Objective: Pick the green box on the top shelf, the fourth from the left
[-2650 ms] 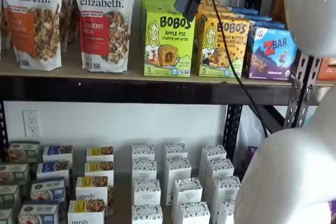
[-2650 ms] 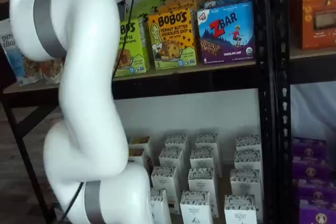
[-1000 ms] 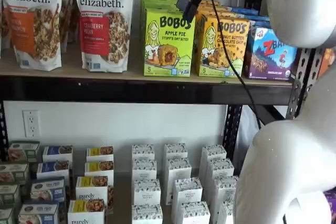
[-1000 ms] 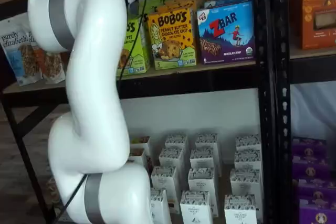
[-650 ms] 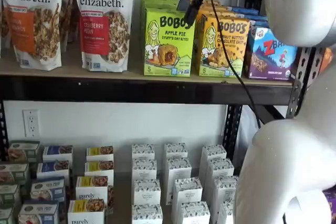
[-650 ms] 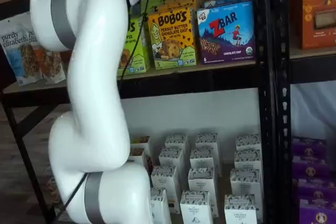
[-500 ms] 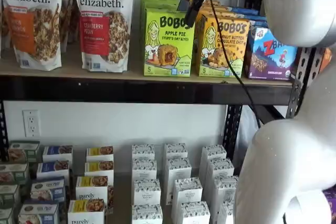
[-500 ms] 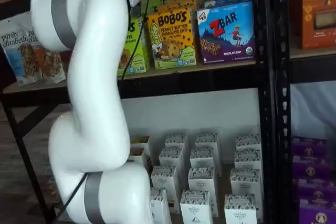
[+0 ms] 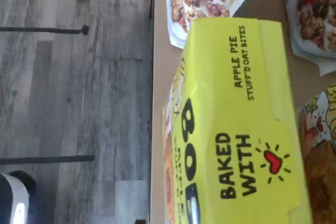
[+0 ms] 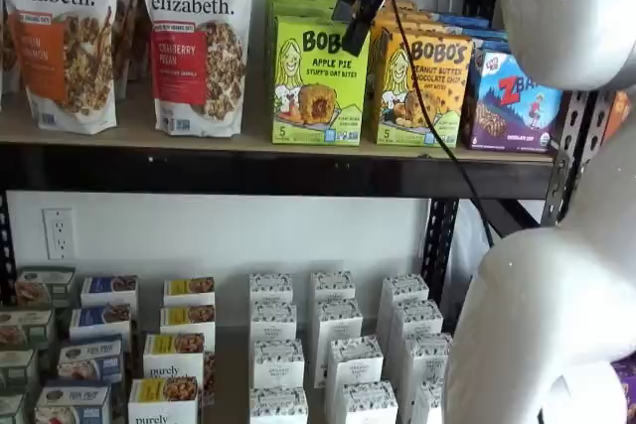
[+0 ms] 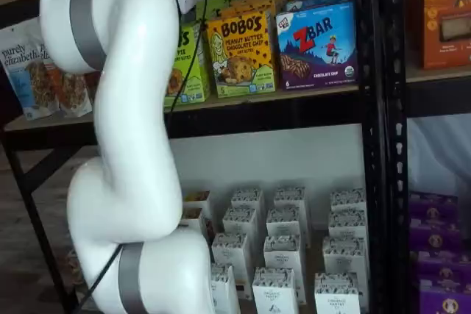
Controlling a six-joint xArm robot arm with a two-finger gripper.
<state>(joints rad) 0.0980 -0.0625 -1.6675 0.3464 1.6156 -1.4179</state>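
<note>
The green box (image 10: 318, 81), a lime-green Bobo's Apple Pie box, stands at the front of a row on the top shelf (image 10: 248, 172). In a shelf view my gripper (image 10: 354, 35) hangs from above, its black fingers at the box's upper right front corner, seen side-on with no plain gap. In a shelf view the white arm hides most of the green box (image 11: 190, 64), and only the gripper's white body shows. The wrist view looks down on the green box's lid (image 9: 247, 129), printed "BAKED WITH" and a heart; no fingers show there.
A yellow-orange Bobo's peanut butter box (image 10: 422, 86) stands right beside the green box, then a blue Zbar box (image 10: 512, 101). Purely Elizabeth granola bags (image 10: 199, 42) stand to its left. A black upright (image 11: 375, 108) bounds the shelf. Small white boxes (image 10: 328, 345) fill the lower shelf.
The gripper has moved a little left and down, from above the gap between the two Bobo's boxes onto the green box's upper right corner.
</note>
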